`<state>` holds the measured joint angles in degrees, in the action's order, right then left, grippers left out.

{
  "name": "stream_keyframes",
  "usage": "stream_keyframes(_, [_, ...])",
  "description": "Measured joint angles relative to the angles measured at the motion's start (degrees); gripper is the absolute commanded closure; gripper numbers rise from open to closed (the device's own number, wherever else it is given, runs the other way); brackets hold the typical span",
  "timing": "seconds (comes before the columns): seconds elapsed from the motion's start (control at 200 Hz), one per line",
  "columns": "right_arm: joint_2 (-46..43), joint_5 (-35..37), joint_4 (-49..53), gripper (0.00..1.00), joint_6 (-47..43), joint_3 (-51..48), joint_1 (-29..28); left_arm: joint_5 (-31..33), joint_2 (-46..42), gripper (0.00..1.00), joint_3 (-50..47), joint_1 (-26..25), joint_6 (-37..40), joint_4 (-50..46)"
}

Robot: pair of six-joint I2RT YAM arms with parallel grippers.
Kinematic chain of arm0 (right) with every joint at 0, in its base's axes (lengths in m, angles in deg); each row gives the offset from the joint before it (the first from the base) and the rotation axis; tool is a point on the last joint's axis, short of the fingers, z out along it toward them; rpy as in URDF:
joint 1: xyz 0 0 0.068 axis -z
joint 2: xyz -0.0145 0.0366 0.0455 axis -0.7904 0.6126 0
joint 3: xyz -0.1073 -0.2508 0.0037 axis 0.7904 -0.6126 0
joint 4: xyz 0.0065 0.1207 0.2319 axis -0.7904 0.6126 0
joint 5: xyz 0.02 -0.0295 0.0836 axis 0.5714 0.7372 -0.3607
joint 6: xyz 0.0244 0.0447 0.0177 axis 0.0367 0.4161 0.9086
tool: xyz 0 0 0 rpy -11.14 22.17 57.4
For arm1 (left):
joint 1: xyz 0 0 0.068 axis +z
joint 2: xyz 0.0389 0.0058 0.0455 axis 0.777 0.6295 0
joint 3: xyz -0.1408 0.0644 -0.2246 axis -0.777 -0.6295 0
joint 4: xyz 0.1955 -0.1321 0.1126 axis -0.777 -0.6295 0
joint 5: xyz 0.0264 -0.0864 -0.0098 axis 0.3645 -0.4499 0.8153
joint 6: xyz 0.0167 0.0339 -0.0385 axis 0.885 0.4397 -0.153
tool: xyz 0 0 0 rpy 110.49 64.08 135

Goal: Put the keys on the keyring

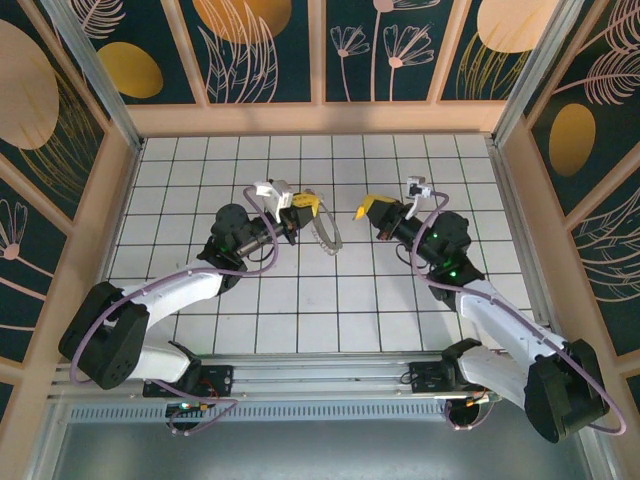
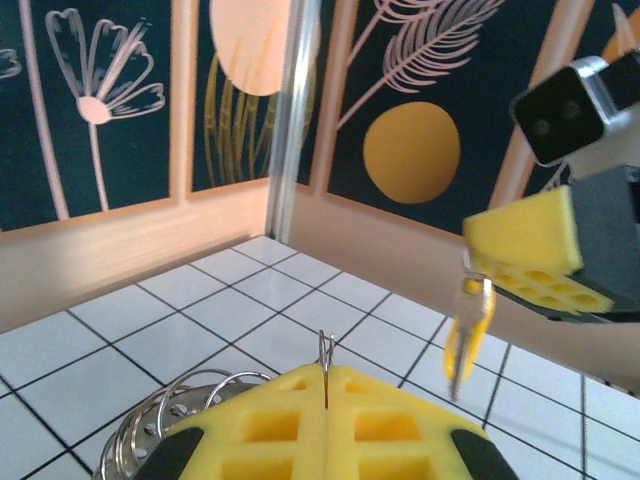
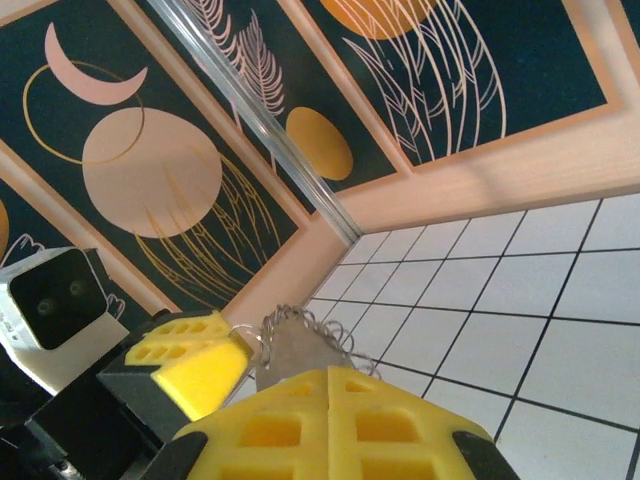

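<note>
My left gripper (image 1: 308, 203) is raised over the tiles, shut on the keyring (image 1: 326, 235), which hangs below its yellow fingertips. In the left wrist view the thin ring wire (image 2: 326, 352) stands up out of the closed pads (image 2: 270, 420), and small rings on it (image 2: 165, 415) spread to the left. My right gripper (image 1: 370, 207) faces it about one tile away, shut on a key (image 2: 468, 335) with a yellow head and silvery shaft that hangs down. In the right wrist view the keyring (image 3: 300, 328) sits just beyond my shut right fingers (image 3: 270, 430), held by the left gripper (image 3: 240, 345).
White tiled floor (image 1: 300, 290) lies under both arms, ringed by a low peach wall (image 1: 320, 120) and patterned panels. An aluminium post (image 2: 290, 110) stands in the far corner. Both arm bases sit on the rail (image 1: 330, 375) at the near edge.
</note>
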<state>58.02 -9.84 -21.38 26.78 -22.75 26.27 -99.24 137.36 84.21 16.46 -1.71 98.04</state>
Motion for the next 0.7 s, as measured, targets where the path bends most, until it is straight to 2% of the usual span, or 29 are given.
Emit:
stream_keyframes(0.345, [0.7, -1.79, -0.57, 1.0, -4.24, 0.35, -0.04, -7.89, 0.0, 1.0, 0.0, 0.0, 0.48, 0.24])
stream_keyframes(0.701, [0.7, -5.55, -3.72, 1.0, -4.46, 0.35, -0.98, -11.5, 0.0, 1.0, 0.0, 0.0, -0.28, 2.6])
